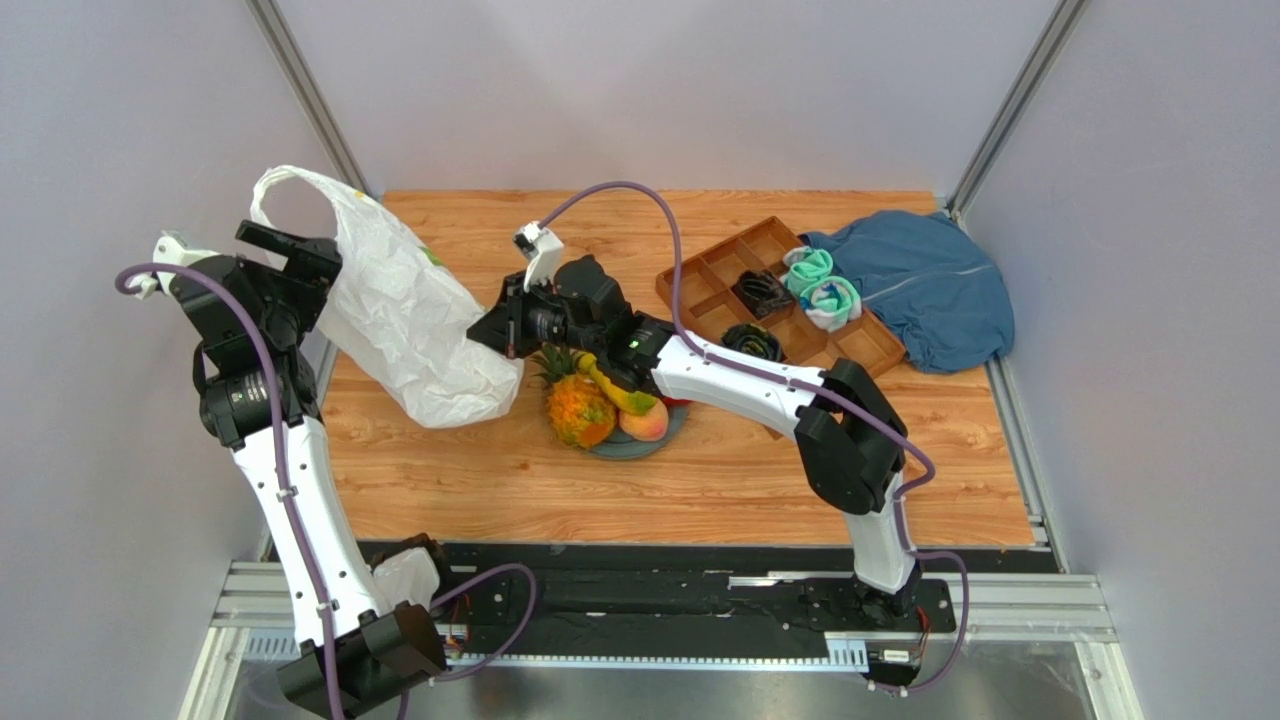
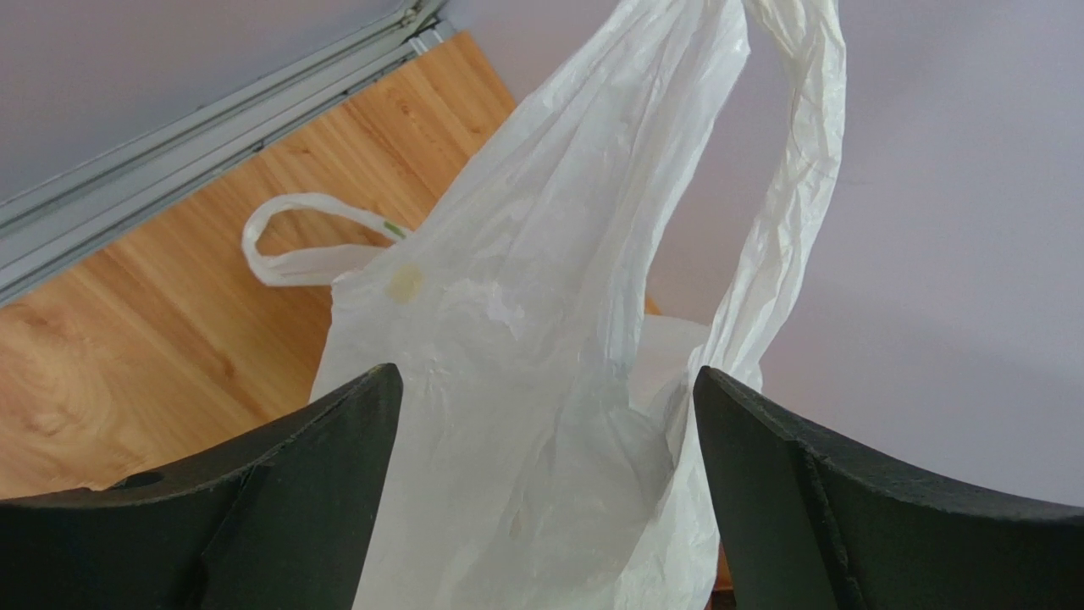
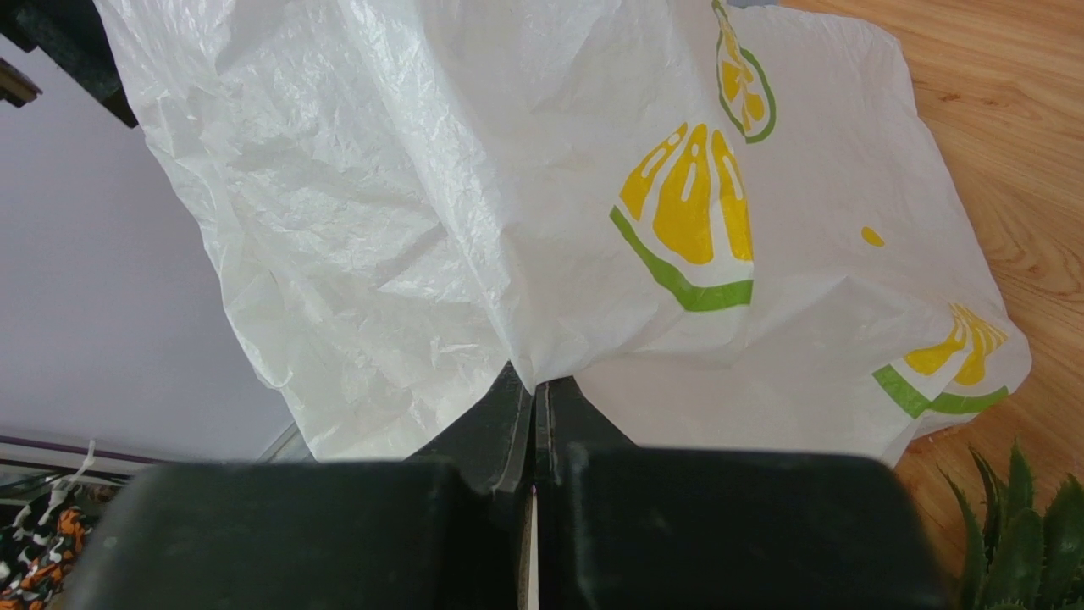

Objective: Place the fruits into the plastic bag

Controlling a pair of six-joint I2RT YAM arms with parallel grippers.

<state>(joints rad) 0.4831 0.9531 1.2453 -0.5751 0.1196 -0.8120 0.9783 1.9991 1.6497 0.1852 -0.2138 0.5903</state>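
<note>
The white plastic bag (image 1: 398,308) with citrus prints hangs lifted at the left of the table, one handle standing up. My right gripper (image 1: 489,333) is shut on a fold of the bag's lower right edge; the right wrist view shows the jaws (image 3: 535,381) pinched on the plastic bag (image 3: 509,191). My left gripper (image 1: 308,263) is at the bag's upper left. Its fingers are wide apart with the plastic bag (image 2: 535,331) loose between them, and the gripper (image 2: 541,381) grips nothing. The orange pineapple (image 1: 576,405), banana (image 1: 616,387) and peach (image 1: 646,422) lie on a plate (image 1: 669,437) just right of the bag.
A brown compartment tray (image 1: 718,270) at the back right holds rolled teal socks (image 1: 819,285) and black socks (image 1: 759,293). A blue cloth (image 1: 924,285) lies right of it. Walls and metal frame posts close in the left and right sides.
</note>
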